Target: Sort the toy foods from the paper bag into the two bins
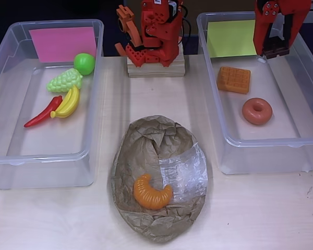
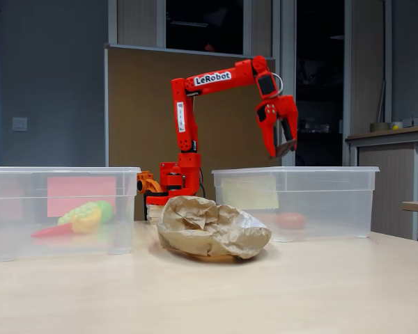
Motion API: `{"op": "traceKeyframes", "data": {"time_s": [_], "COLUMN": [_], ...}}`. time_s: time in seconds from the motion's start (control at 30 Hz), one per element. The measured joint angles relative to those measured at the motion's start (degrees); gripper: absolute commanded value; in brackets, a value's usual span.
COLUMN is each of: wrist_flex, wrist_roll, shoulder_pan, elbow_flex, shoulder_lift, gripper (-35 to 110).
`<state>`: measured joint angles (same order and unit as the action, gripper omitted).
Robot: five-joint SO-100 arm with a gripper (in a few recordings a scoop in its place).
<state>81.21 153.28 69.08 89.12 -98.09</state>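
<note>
The red two-finger gripper [image 1: 275, 52] hangs above the clear plastic bin with the yellow-green note [image 1: 297, 138], pinching a dark brown chocolate square [image 1: 276, 50] between nearly closed fingers. Under it lie the orange waffle [image 1: 233, 79] and the ring donut [image 1: 257, 111]. The fruit (apple, grapes, bananas, chili) sits in the clear bin with the pink note [image 1: 41, 166]. An orange plastic croissant [image 1: 152, 192] rests on the crumpled brown paper bag [image 1: 141, 151]. I'd lower it a little, let go over bare floor clear of the waffle, then rise straight before swinging towards the croissant.
</note>
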Motion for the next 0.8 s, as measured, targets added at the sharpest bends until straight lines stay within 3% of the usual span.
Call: {"op": "traceKeyframes", "data": {"time_s": [0.2,0.37,0.53,0.8], "wrist_flex": [-10.3,-20.0,-21.5,-24.6], "wrist_roll": [16.1,17.3,17.6,17.7], "shoulder_pan": [8.3,12.2,12.6,12.0], "elbow_flex": [8.3,13.4,14.0,15.8], "shoulder_lift": [3.4,6.3,7.4,7.4], "gripper": [10,19,20,36]}}
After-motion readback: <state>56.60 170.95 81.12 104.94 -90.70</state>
